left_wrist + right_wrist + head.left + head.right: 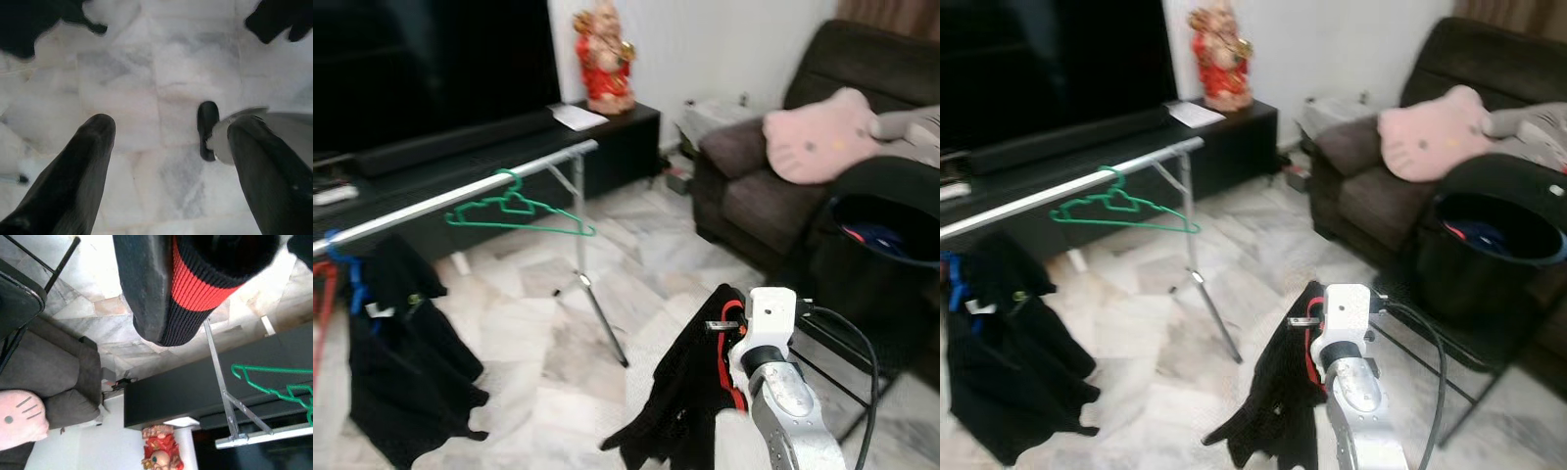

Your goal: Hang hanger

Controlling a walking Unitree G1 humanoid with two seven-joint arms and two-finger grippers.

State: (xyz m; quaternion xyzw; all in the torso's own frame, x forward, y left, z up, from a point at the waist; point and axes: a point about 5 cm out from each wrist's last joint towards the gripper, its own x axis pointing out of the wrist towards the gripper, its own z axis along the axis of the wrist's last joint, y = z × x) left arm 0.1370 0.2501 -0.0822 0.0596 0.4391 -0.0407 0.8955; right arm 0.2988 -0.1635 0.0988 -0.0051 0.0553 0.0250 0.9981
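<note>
While the black garment with red-striped trim (pixel 690 392) hangs low at your right gripper (pixel 161 293), whose fingers pinch its collar, the empty green wire hanger (pixel 514 208) sits on the silver rail (pixel 450 199), and your left gripper (pixel 161 161) is spread over the marble floor (pixel 146 88).

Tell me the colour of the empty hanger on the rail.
Green hanger; clearest in the left eye view.
</note>
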